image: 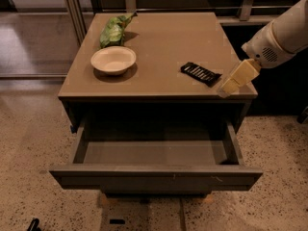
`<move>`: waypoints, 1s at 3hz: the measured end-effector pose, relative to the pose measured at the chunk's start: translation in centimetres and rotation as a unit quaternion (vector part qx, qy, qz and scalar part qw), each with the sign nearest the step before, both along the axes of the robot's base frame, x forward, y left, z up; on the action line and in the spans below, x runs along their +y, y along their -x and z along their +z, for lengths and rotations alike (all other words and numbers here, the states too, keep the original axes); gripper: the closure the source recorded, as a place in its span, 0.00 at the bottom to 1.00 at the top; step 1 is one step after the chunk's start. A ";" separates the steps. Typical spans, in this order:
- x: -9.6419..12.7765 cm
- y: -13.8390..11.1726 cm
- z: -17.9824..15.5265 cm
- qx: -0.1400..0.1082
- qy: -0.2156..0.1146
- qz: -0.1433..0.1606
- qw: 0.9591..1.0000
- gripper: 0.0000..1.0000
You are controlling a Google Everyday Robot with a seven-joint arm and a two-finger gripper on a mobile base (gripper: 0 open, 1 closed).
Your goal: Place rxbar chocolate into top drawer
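On the cabinet top, near its near right edge, the rxbar chocolate lies just left of your gripper, grip state unreadable, its long axis slanting far-left to near-right.
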State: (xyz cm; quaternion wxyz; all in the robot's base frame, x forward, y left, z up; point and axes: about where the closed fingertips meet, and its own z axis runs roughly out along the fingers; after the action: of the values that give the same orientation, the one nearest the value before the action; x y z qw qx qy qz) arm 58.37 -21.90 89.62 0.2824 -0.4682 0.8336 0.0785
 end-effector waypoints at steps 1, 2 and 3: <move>1.6 -0.9 -1.6 -0.007 -0.019 0.023 1.000 0.00; 3.0 -1.8 -3.0 -0.002 -0.027 0.042 0.999 0.00; 4.1 -3.1 -4.2 0.017 -0.021 0.056 0.998 0.00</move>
State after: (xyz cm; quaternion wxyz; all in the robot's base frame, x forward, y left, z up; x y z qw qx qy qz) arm 61.47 -17.84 85.39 0.2732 -0.5072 0.8087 0.1193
